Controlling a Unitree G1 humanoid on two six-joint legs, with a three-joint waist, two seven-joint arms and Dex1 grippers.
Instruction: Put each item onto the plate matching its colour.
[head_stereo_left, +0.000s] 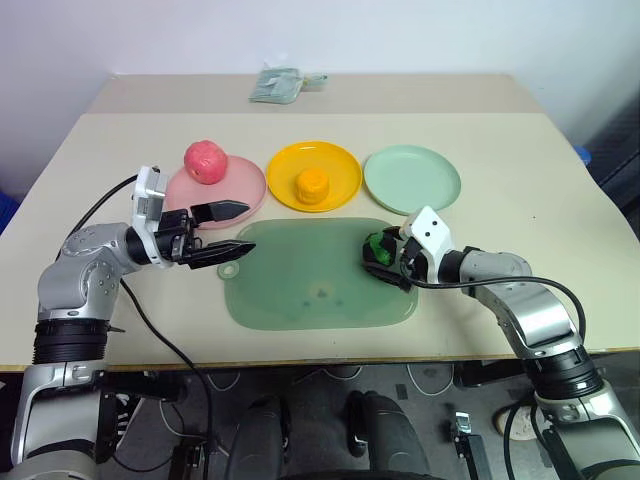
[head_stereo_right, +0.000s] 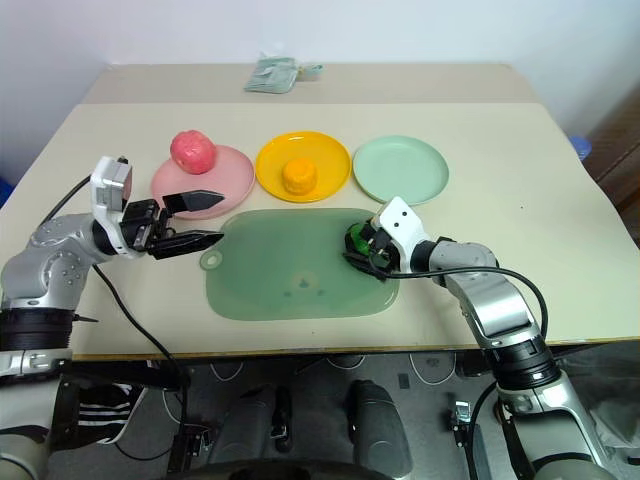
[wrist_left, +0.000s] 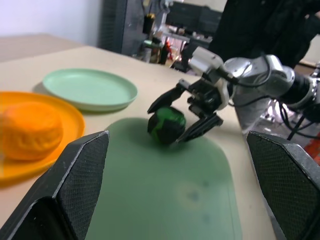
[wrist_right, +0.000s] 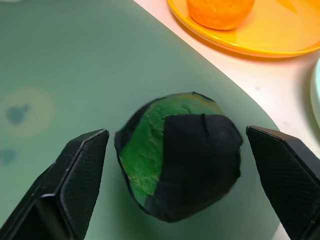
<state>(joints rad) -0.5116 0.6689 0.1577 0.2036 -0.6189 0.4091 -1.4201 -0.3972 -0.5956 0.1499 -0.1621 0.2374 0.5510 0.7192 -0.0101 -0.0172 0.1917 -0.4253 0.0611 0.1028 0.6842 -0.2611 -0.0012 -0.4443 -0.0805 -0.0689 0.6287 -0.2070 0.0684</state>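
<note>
Standing at the table's near edge and reading from the robot's left, the left gripper (head_stereo_left: 228, 232) hangs spread and empty just in front of the pink plate (head_stereo_left: 240, 190), pointing across toward the middle. The pink-red apple (head_stereo_left: 205, 161) sits on the far side of that plate, and next along the orange-yellow fruit (head_stereo_left: 314, 185) rests in the middle of the yellow plate (head_stereo_left: 340, 165). Both look sorted. The pale mint plate (head_stereo_left: 412, 177) beyond them is bare.

The remaining item, the dark green-and-black lump (wrist_right: 177, 152), lies on the right part of the translucent green mat (head_stereo_left: 300, 290), near its far right corner and a short way in front of the mint plate. The right gripper (wrist_right: 177, 187) straddles it with its fingers apart; in the right wrist view there is a gap on either side, so nothing is pinched yet.

The risk I see is in the closing. The lump is rounded and the mat looks smooth, so if one finger arrives first it could roll or squirt away, or be caught off-centre and dropped on the way to the plate.

As for orientation, the lump is close to a ball. I cannot tell any clear long axis or a direction it points in; its black patch faces the right gripper, with green showing to one side.
</note>
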